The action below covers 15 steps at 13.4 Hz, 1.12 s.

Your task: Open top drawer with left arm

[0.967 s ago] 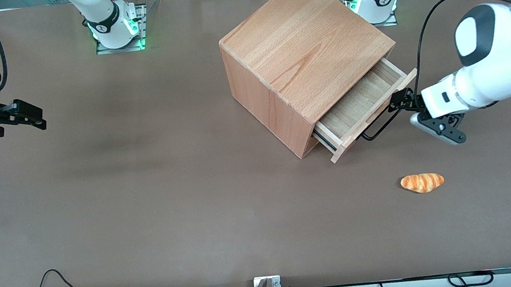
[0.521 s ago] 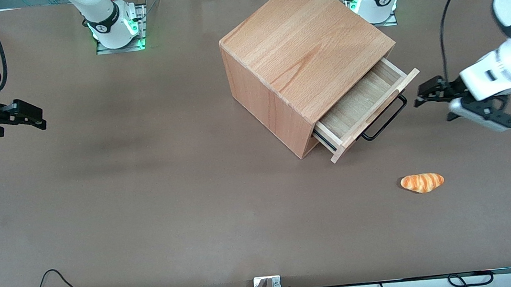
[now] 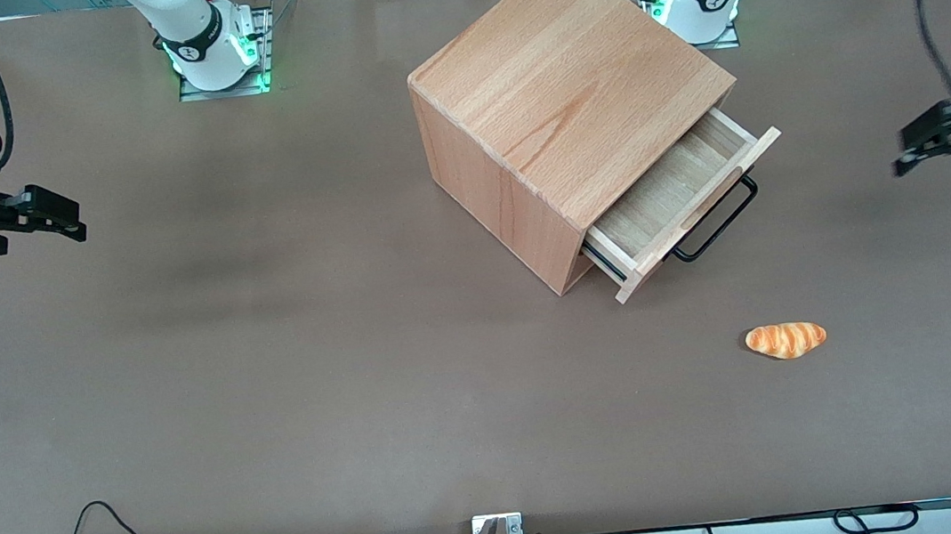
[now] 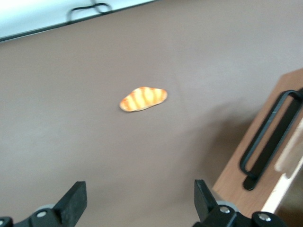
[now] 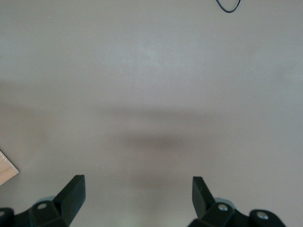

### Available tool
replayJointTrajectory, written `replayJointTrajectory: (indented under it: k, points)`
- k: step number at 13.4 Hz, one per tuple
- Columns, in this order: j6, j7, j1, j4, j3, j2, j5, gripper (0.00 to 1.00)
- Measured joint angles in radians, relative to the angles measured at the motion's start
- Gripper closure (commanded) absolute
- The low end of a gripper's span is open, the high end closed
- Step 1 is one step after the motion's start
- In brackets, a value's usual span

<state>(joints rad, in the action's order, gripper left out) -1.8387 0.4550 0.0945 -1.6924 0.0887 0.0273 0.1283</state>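
Observation:
The top drawer (image 3: pixel 671 187) of the beech cabinet (image 3: pixel 562 87) stands partly pulled out, its pale inside showing. Its black bar handle (image 3: pixel 717 221) hangs free in front of the thin front panel. My left gripper (image 3: pixel 906 153) is well away from the drawer's front, toward the working arm's end of the table, above bare tabletop. In the left wrist view the gripper (image 4: pixel 140 203) is open with nothing between its fingers (image 4: pixel 75 201), and the handle (image 4: pixel 272 137) shows off to one side.
A small striped orange bread roll (image 3: pixel 786 339) lies on the brown table, nearer the front camera than the drawer; it also shows in the left wrist view as the roll (image 4: pixel 143 98). Cables run along the table's front edge (image 3: pixel 93 525).
My left gripper has come off the handle and drawn back from the drawer toward the working arm's end of the table. The drawer stays pulled out as before.

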Motion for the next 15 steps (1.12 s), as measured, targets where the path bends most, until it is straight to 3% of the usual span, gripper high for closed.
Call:
replayJointTrajectory:
  k: [2,7,15]
  points:
    - [0.009,-0.061,0.001,0.000,0.047,-0.017,0.000,0.00]
    - [0.046,-0.288,-0.024,0.000,0.053,-0.057,-0.071,0.00]
    - [0.051,-0.371,-0.026,-0.001,0.059,-0.064,-0.074,0.00]
